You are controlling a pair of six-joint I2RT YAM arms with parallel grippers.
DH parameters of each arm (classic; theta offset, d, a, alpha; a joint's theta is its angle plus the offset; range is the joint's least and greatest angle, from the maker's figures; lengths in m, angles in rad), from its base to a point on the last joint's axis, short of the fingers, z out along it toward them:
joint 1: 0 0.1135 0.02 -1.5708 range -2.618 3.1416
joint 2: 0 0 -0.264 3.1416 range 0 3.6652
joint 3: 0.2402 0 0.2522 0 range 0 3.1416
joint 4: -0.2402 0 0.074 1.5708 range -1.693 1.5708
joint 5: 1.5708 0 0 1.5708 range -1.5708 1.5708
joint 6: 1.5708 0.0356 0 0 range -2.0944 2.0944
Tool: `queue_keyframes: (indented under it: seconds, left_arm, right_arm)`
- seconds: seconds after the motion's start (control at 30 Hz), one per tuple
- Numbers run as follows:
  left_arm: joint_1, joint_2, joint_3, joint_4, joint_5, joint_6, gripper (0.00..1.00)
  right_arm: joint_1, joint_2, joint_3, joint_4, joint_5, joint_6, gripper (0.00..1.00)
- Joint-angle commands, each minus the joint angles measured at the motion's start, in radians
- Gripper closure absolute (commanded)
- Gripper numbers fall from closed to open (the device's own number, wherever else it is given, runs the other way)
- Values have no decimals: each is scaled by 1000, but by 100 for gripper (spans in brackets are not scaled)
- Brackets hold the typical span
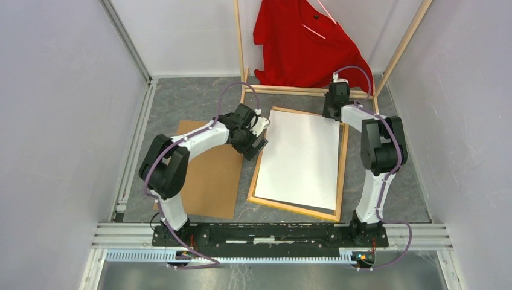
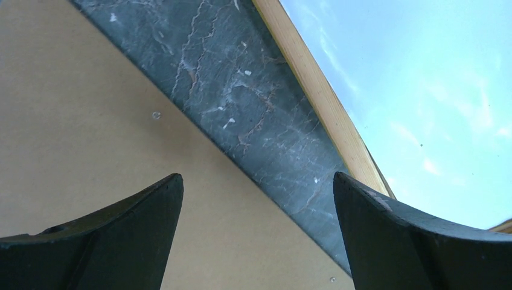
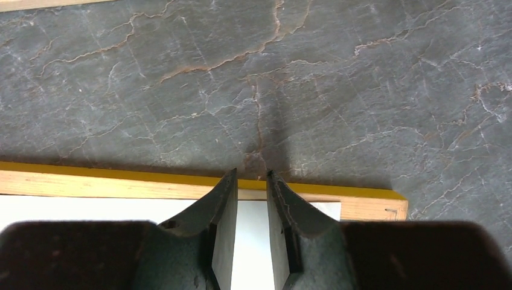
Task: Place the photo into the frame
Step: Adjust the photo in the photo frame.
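Note:
The frame (image 1: pixel 295 208) lies on the table with its plain wood back up; its yellow front shows as a thin line in the right wrist view (image 3: pixel 90 184). The photo (image 1: pixel 302 160) lies on it, white reverse up and slightly skewed. In the left wrist view its bluish-tinted white side (image 2: pixel 435 90) shows above the frame's left rail (image 2: pixel 326 109). My left gripper (image 1: pixel 261 130) (image 2: pixel 258 181) is open wide and empty at the photo's left edge. My right gripper (image 1: pixel 334 112) (image 3: pixel 250 174) points down at the photo's far right corner (image 3: pixel 72 211), jaws a narrow gap apart with nothing between them.
A brown backing board (image 1: pixel 208 181) (image 2: pixel 78 121) lies left of the frame, partly under my left arm. A wooden clothes rack with a red shirt (image 1: pixel 302 42) stands at the back. White walls close in left and right.

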Motion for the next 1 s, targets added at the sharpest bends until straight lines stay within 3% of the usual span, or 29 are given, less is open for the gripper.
queue_keyframes:
  seconds: [0.0,0.6,0.97]
  left_arm:
    - [-12,50,39,64,24,-35,0]
    - [-14,96,-1,97,10,-29,0]
    - [-11,-44,9,58,-12,11,0]
  right_arm:
    - [-12,-7,-23,35,-27,18,71]
    - [-19,-101,-171,83,-20,28,72]
    - [-19,-113,-146,64,-46,17,72]
